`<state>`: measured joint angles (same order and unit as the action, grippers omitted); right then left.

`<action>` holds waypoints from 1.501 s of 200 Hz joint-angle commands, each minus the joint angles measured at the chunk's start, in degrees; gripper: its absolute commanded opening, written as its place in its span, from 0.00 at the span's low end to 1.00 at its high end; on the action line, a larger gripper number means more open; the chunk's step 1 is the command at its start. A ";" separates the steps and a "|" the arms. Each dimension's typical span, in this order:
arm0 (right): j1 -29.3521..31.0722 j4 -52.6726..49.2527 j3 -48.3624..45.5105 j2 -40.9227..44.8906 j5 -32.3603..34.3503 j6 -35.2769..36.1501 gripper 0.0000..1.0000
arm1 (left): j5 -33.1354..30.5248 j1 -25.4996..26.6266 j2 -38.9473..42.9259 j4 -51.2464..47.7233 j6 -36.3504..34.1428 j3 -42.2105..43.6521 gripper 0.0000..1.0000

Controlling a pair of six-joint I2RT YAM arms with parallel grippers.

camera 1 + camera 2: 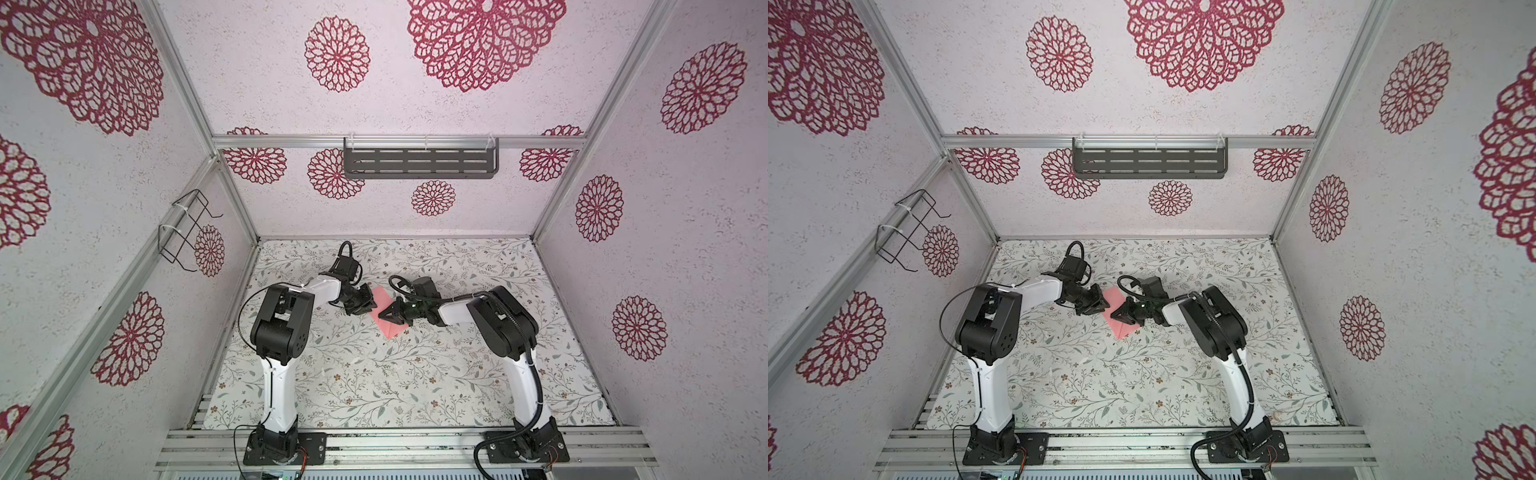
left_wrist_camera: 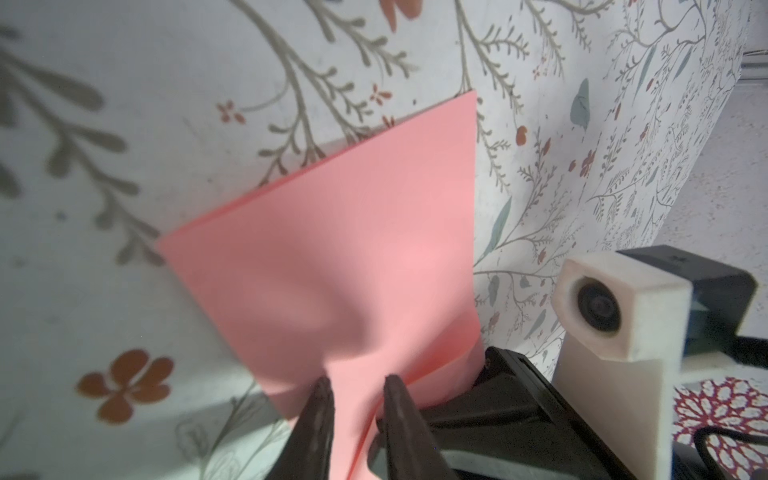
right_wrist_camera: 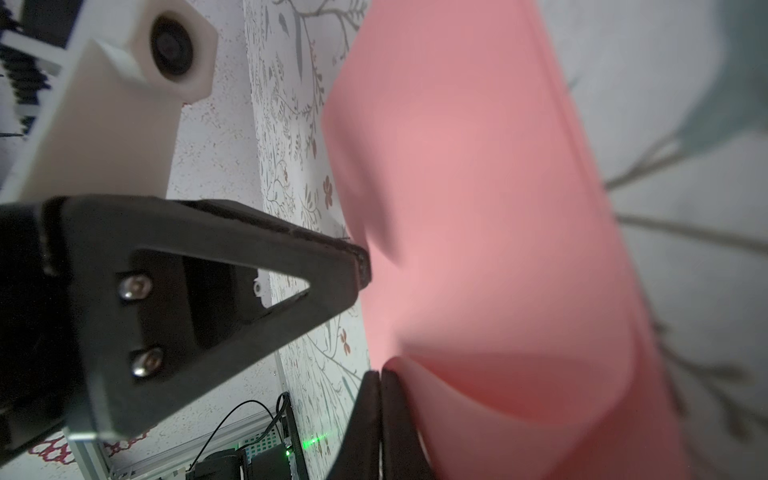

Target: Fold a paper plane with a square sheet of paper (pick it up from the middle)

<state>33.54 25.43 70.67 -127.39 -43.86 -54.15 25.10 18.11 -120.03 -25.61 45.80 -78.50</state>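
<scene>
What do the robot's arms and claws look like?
Both arms have white links and black joints. The left end effector and right end effector have black triangular fingers. A thin black wire follows the left arm, a ribbed black hose the right.

Built as a left arm and a right arm of smooth white tapered links between boxy black joint housings, bolted onto flat black base plates. Trailed by a thin black cable on the left and by a ribbed black hose on the right, strapped down with small white ties. Tipped in matte black: on the left gripper a triangular cut-out and two silver screws, on the right gripper slim plain blades, with a round dark lens in a blocky white camera mount beside each.
</scene>
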 commanded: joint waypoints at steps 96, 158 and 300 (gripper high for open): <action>-0.04 -11.87 1.86 0.08 5.86 4.57 0.26 | -2.58 0.19 -0.83 -3.84 -0.73 -1.79 0.26; 0.12 -14.49 2.20 0.26 7.59 5.53 0.20 | -2.31 -1.24 6.04 0.73 1.20 1.88 0.21; 0.30 -17.20 2.64 0.07 9.09 6.43 0.00 | -2.21 3.82 3.10 -1.27 -1.94 3.44 0.00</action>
<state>33.95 15.92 74.04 -126.93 -40.29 -49.10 24.25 21.78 -114.93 -25.21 45.19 -73.89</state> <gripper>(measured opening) 0.057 0.041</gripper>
